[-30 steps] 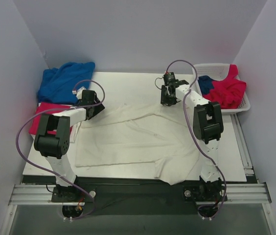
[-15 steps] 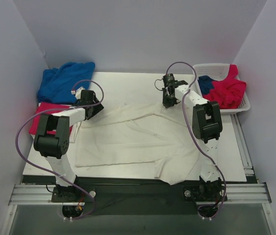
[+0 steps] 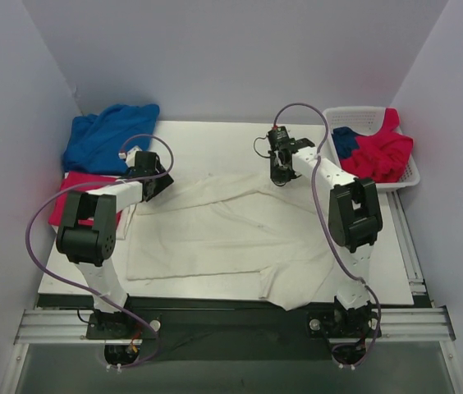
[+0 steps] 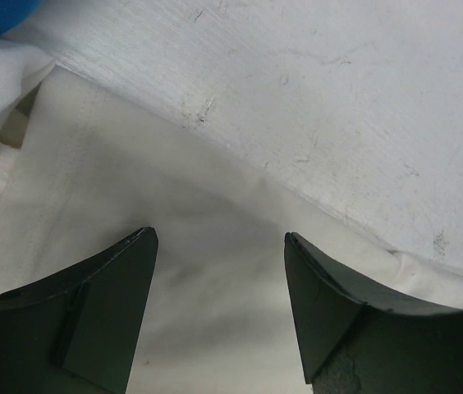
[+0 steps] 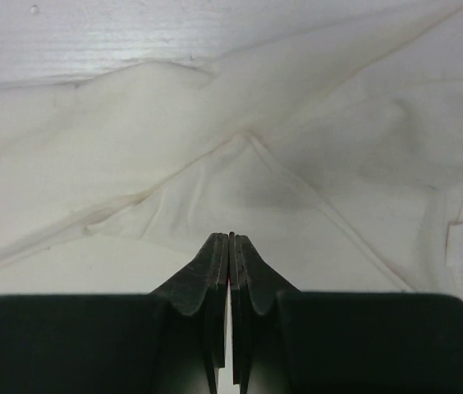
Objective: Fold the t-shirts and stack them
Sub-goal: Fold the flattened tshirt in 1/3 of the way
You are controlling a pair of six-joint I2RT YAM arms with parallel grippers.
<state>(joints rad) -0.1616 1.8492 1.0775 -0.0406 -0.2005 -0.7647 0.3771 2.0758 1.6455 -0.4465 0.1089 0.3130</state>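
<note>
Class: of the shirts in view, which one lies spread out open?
The cream-white t-shirt, spread mid-table; the blue shirt and crimson shirt sit at the left edge, others in the basket.

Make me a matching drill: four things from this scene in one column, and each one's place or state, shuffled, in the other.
Things:
1. cream shirt
2. basket
3. left claw
4. right claw

Place or state:
A. shut
B. spread out in the centre
C. open
D. at the far right

Pairs: 1-B, 2-D, 3-C, 4-A
</note>
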